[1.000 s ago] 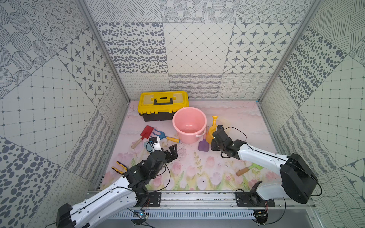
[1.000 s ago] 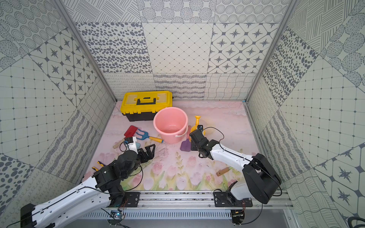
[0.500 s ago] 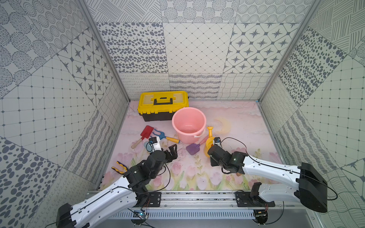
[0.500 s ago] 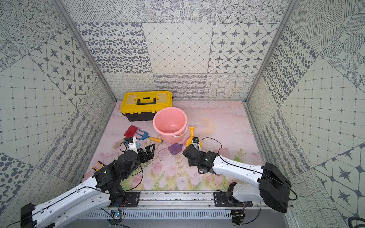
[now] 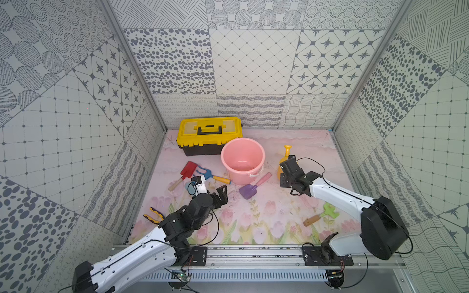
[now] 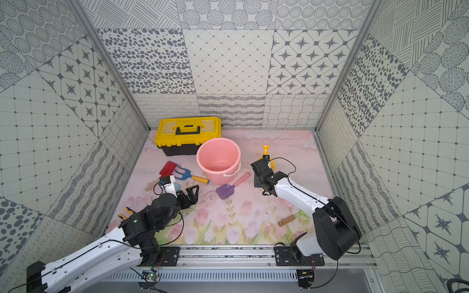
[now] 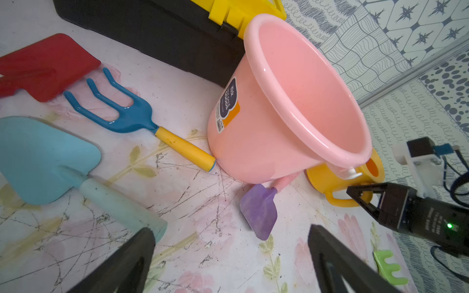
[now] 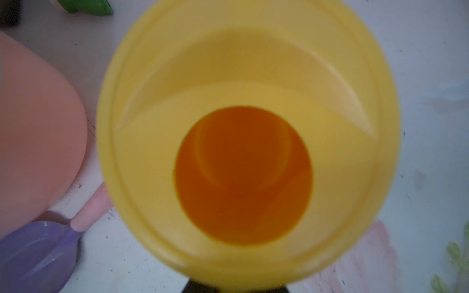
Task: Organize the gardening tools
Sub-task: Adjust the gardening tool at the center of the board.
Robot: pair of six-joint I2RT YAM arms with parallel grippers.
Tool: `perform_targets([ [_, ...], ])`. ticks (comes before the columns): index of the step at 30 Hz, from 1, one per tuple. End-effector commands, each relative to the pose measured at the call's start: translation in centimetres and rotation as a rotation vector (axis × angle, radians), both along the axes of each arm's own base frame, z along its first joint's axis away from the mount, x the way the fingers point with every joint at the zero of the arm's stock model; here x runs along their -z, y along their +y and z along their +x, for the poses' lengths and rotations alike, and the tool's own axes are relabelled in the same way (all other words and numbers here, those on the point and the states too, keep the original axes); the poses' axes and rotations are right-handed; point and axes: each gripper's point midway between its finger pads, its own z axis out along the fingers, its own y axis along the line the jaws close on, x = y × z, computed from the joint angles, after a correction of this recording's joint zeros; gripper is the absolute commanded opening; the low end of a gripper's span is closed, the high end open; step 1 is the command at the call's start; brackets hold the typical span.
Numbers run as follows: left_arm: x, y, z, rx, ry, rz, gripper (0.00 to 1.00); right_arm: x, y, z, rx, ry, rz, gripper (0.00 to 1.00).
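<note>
Right gripper (image 5: 283, 176) clamps the watering can (image 8: 241, 76) beside the bucket's (image 5: 237, 177) rim (left gripper (image 7: 228, 238) wide open).

No legible text; blurred sticker (image 7: 227, 105) on pink bucket (image 7: 256, 149)
</note>
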Motion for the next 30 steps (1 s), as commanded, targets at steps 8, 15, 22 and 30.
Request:
perform_targets([
  [8,-0.3,0.1,0.1,-0.002,-0.019,0.019,0.99,-0.4,3.0,9.0,-0.062,-0.098,0.006,0.0],
  [15,-0.3,0.3,0.2,-0.009,-0.022,0.027,1.0,-0.4,5.1,7.2,-0.086,-0.076,0.06,0.0],
  [22,-0.2,0.1,0.2,-0.004,-0.016,0.026,0.99,0.2,4.8,1.8,-0.113,-0.027,0.012,0.0],
  [30,-0.2,0.0,0.2,0.0,-0.014,0.02,1.0,0.7,3.5,-1.8,-0.106,-0.016,-0.015,0.0],
])
